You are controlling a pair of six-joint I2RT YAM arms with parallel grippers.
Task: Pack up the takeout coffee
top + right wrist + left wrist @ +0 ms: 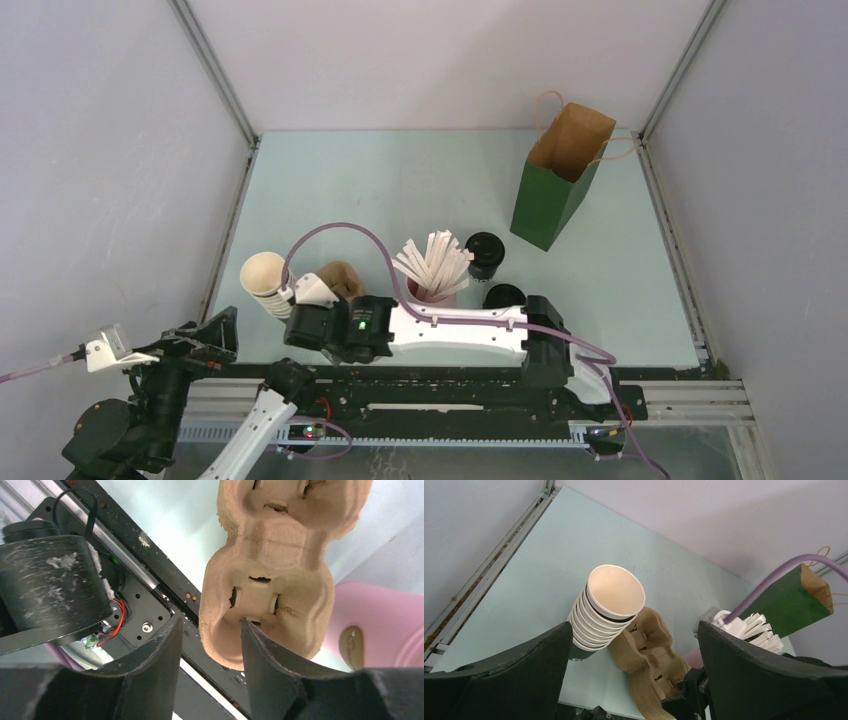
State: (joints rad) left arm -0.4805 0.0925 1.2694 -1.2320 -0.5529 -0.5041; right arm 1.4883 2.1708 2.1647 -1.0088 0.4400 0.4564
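Green bag (548, 205) (brown inside), black takeout coffee (483, 255), pink straw holder (432, 292).

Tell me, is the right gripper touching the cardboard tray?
Cannot tell. Right wrist view: one finger of the right gripper clears the tray; the other overlaps it, hiding contact.

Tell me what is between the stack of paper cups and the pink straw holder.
The brown pulp cup carrier is there, close beside the stack; the left wrist view shows it most clearly.

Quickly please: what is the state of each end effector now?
Left end effector: wide open, holding nothing.
Right end effector: partly open, above the rim of the cup carrier, not clamping it.
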